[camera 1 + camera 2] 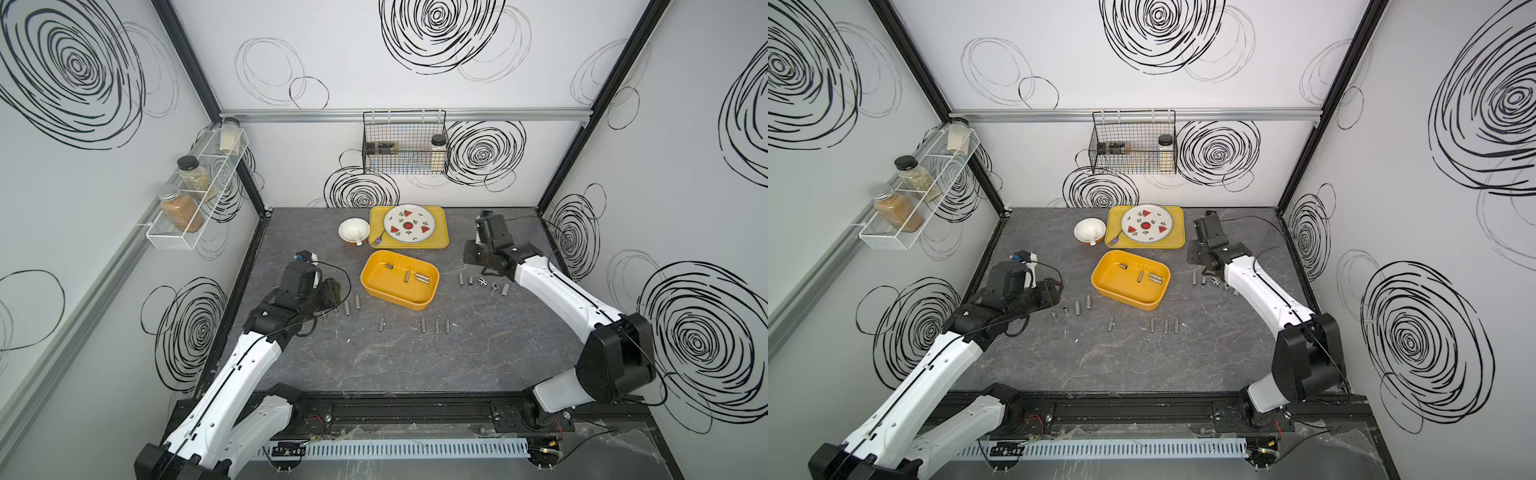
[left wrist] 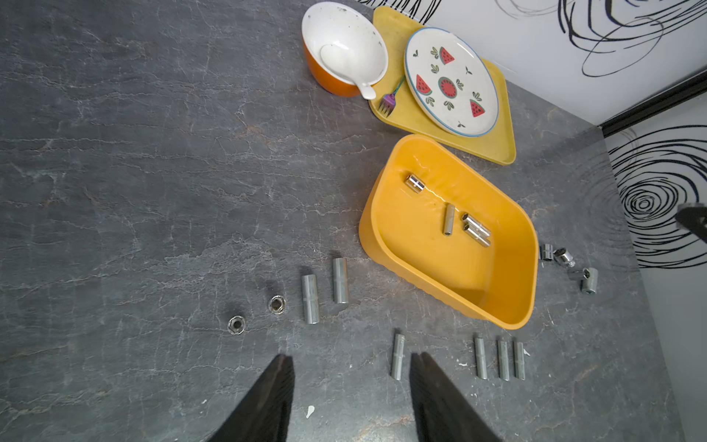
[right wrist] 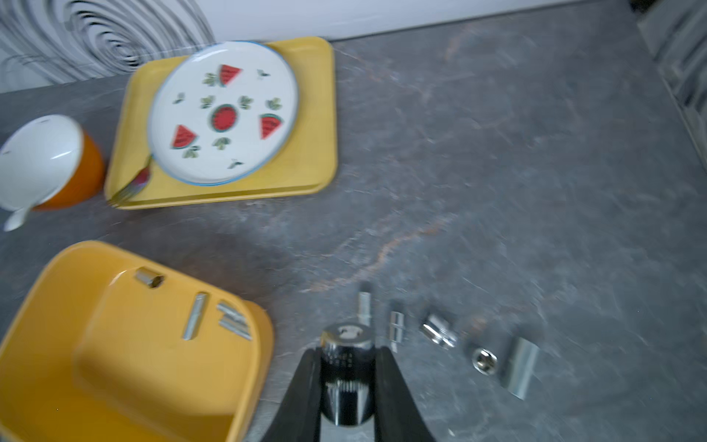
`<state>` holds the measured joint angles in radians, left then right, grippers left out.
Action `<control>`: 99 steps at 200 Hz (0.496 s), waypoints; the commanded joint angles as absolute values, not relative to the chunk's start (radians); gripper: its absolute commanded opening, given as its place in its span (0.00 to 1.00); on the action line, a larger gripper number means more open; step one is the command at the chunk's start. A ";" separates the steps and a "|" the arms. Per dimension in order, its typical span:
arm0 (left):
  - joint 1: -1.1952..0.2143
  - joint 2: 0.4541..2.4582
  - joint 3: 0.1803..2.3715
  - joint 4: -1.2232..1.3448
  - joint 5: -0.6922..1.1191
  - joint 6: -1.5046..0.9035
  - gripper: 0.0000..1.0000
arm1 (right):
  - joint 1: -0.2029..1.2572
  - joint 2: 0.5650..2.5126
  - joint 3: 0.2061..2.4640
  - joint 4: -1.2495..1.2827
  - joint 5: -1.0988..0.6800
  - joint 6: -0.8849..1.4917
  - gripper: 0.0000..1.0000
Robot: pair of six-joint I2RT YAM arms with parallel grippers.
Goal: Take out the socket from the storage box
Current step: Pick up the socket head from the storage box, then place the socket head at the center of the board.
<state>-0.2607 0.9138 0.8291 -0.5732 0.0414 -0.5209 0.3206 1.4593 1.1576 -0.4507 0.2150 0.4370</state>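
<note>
1. Walls: white panels with black swirl drawings, evenly lit.
2. Worktop: dark grey, stone-veined, matt.
3. Black frame posts at the rear corners; aluminium rail across the back wall.
4. White wire rack on a side wall; black wire basket hung from the rail.

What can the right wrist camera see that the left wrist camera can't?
Only the right wrist view shows the right gripper shut on a big shiny socket. Only the left wrist view shows the left gripper, open and empty, and a row of sockets lying on the table near it. Both views show the storage box with four sockets inside, and the watermelon plate on its yellow tray.
</note>
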 commanded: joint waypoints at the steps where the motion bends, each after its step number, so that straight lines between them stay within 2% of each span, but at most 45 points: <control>1: -0.253 0.923 0.822 -0.532 0.068 -0.500 0.56 | 0.250 1.377 1.058 -0.408 0.254 0.523 0.16; 30: -0.254 0.914 0.821 -0.531 0.077 -0.497 0.56 | 0.153 1.362 0.946 -0.417 0.329 0.598 0.18; 68: -0.256 0.896 0.821 -0.528 0.088 -0.494 0.56 | 0.072 1.409 0.850 -0.373 0.313 0.616 0.19; 99: -0.259 0.891 0.819 -0.525 0.099 -0.492 0.57 | 0.025 1.468 0.814 -0.344 0.305 0.621 0.24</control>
<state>-0.2607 0.9066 0.8284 -0.5697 0.0776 -0.5110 0.0521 1.4311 0.8406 -0.3943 0.2951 0.5972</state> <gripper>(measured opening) 0.565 0.243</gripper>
